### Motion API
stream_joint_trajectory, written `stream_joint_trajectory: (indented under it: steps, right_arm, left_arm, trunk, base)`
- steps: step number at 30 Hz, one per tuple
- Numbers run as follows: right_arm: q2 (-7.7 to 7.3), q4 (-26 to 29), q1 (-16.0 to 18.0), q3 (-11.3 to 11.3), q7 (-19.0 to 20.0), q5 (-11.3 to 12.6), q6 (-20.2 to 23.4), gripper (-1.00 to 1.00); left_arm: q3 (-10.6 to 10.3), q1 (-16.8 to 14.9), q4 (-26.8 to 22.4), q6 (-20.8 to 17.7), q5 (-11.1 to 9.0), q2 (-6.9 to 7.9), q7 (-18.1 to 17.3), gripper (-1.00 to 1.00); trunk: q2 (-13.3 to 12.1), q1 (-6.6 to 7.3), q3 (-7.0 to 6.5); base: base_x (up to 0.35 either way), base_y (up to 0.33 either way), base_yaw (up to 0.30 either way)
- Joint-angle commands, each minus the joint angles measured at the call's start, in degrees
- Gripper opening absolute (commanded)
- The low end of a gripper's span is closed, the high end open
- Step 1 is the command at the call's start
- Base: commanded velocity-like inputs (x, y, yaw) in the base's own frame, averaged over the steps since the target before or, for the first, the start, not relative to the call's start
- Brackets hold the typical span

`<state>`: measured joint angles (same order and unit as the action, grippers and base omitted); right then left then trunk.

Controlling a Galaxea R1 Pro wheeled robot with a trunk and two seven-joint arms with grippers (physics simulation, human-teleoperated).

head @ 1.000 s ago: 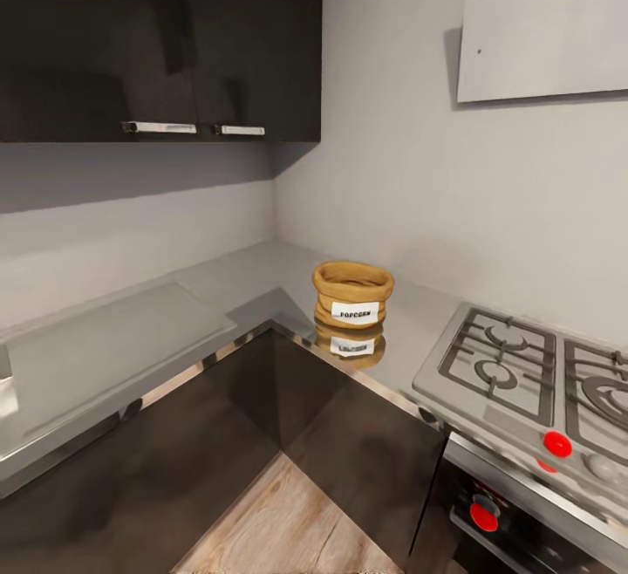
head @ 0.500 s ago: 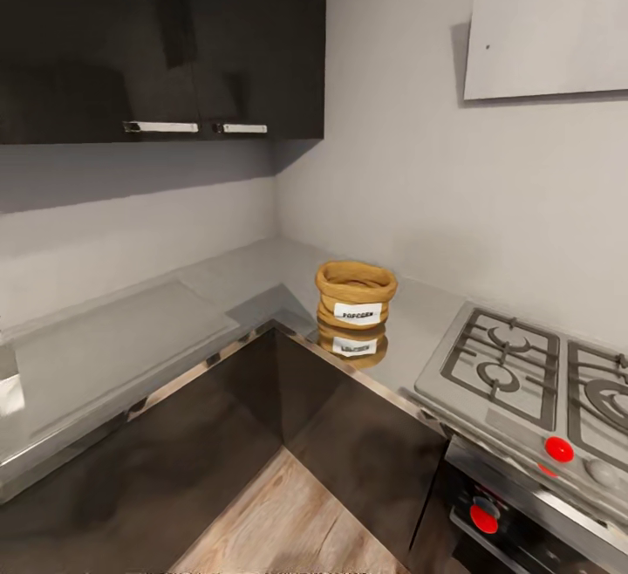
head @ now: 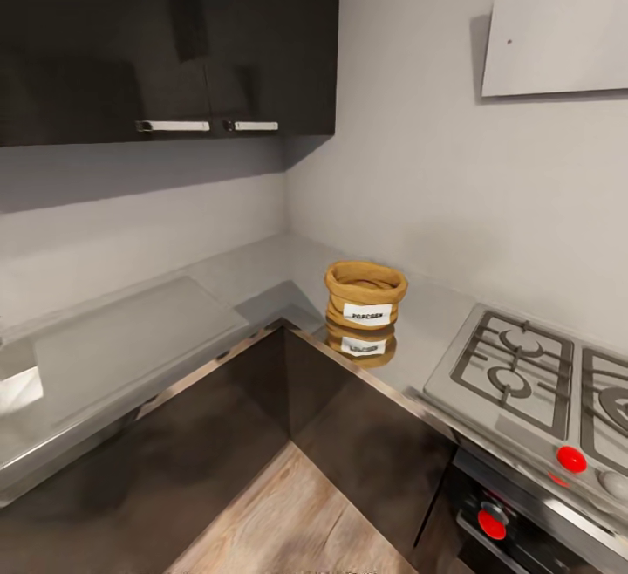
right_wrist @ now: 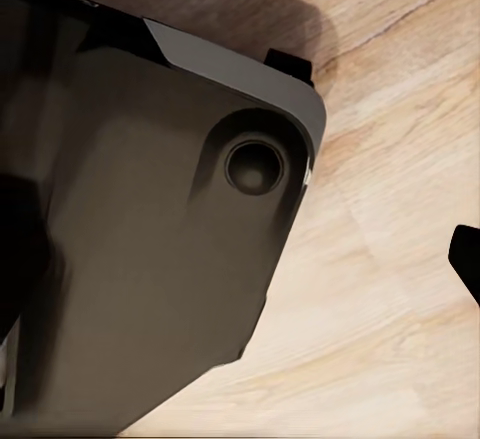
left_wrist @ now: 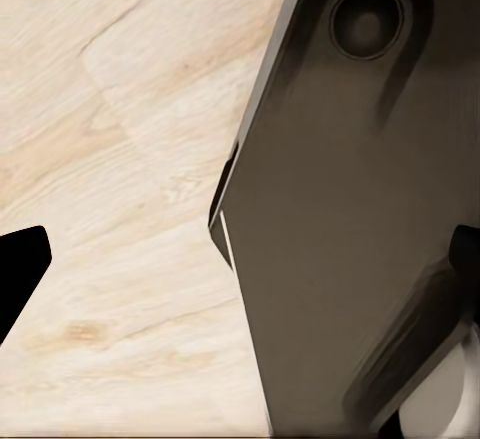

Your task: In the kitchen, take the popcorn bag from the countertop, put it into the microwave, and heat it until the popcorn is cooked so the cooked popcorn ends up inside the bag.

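Mirror-like steel countertop (head: 262, 273), squat cloth popcorn bag (head: 365, 297)

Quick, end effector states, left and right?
Left end effector: cannot be told, holds nothing visible.
Right end effector: cannot be told, holds nothing visible.

Even soft light; mirror-like countertop (head: 262, 282) (slightly blurry render).
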<state>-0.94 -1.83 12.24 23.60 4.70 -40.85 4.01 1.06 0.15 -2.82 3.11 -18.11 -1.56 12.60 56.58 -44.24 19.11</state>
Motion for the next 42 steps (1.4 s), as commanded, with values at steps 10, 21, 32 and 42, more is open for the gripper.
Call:
stream_joint_trajectory:
  steps: [10,21,32,42]
  right_arm:
    - [-0.03,-0.1,0.1,0.6,0.0,0.0,0.1,1.00]
    - [-0.11,-0.1,0.1,0.7,0.0,0.0,0.0,1.00]
    - [-0.11,-0.1,0.1,0.7,0.0,0.0,0.0,1.00]
    - [-0.04,0.0,0.1,0.7,0.0,-0.1,-0.1,1.00]
  left_arm:
    - [0.1,0.0,-0.1,0.1,-0.3,0.06,0.1,1.00]
    - [0.1,0.0,-0.1,0.1,-0.3,0.07,0.1,1.00]
    - [0.0,0.0,-0.1,0.1,-0.3,0.07,0.1,1.00]
    - [0.1,0.0,-0.1,0.1,-0.3,0.07,0.1,1.00]
  trunk:
    - [-0.4,0.22,0.78]
    - [-0.4,0.22,1.78]
    - [-0.4,0.22,2.75]
    - [-0.4,0.22,3.62]
  base:
    - [0.000,0.000,0.037]
    - [0.000,0.000,-0.046]
    - [0.000,0.000,-0.126]
    - [0.000,0.000,-0.100]
